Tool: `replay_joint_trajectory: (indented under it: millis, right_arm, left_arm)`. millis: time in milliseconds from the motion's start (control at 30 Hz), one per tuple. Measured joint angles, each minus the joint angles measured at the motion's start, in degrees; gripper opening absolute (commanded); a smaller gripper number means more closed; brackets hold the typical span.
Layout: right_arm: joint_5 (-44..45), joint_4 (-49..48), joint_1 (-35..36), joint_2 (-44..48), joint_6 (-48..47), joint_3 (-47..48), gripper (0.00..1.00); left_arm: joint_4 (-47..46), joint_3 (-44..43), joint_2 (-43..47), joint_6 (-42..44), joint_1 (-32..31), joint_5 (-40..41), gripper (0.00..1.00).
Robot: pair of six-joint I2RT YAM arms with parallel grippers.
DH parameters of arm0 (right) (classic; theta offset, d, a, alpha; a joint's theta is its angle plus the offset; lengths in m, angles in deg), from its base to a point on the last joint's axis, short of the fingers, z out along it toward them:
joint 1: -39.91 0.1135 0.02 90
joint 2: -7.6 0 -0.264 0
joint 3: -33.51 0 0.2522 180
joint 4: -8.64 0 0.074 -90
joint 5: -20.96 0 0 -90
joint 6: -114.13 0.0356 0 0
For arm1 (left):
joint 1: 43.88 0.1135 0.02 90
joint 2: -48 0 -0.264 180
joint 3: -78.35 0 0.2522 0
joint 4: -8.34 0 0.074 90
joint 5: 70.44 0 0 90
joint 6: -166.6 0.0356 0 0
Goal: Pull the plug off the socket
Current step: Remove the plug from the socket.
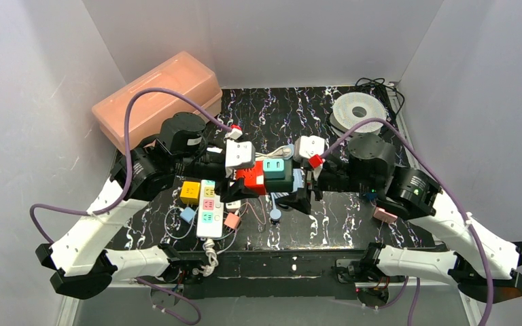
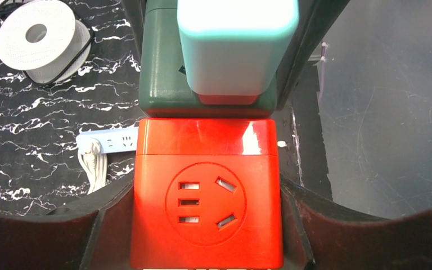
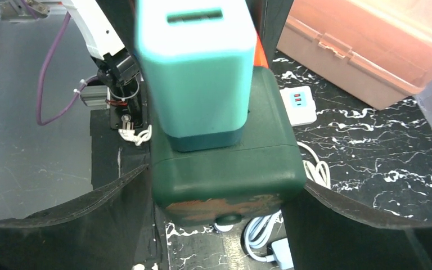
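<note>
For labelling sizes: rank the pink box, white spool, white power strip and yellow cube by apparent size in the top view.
Largest: pink box. Then white spool and white power strip, too alike to rank. Smallest: yellow cube.

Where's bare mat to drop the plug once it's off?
Back centre of the mat, between the pink box and the spool. Also front right, left of the pink adapter. Crowded: centre-left, around the strip, yellow cube and loose cables.
</note>
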Motion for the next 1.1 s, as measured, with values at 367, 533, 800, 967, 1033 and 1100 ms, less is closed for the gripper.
replay_joint_trajectory:
  millis: [367, 533, 800, 967, 1033, 1100]
  right_arm:
    - [-9.14, -1.49, -1.57, -5.03, -0.28, 3.39, 0.88]
    - [-11.85, -1.68, -1.57, -4.98, -0.33, 5.05, 0.80]
    - [-13.22, -1.73, -1.60, -5.03, -0.24, 5.11, 0.77]
    - [-12.85, -2.05, -1.62, -5.29, -0.02, 5.05, 0.69]
    - [-12.28, -2.47, -1.62, -5.88, 0.07, 5.07, 0.62]
    - [-11.56, -2.67, -1.64, -6.58, 0.09, 5.11, 0.57]
  left_arm:
    - [2.95, -1.90, 0.17, 0.44, 0.00, -3.21, 0.00]
    - [4.07, -1.90, 0.17, 1.25, 0.00, -3.32, 0.00]
    - [3.76, -1.90, 0.07, 1.38, 0.00, -3.08, 0.00]
    - [3.56, -1.90, 0.04, 1.53, 0.00, -2.93, 0.00]
    - [3.41, -1.90, 0.02, 1.53, 0.00, -2.78, 0.00]
    - [3.87, -1.90, 0.00, 1.51, 0.13, -1.99, 0.00]
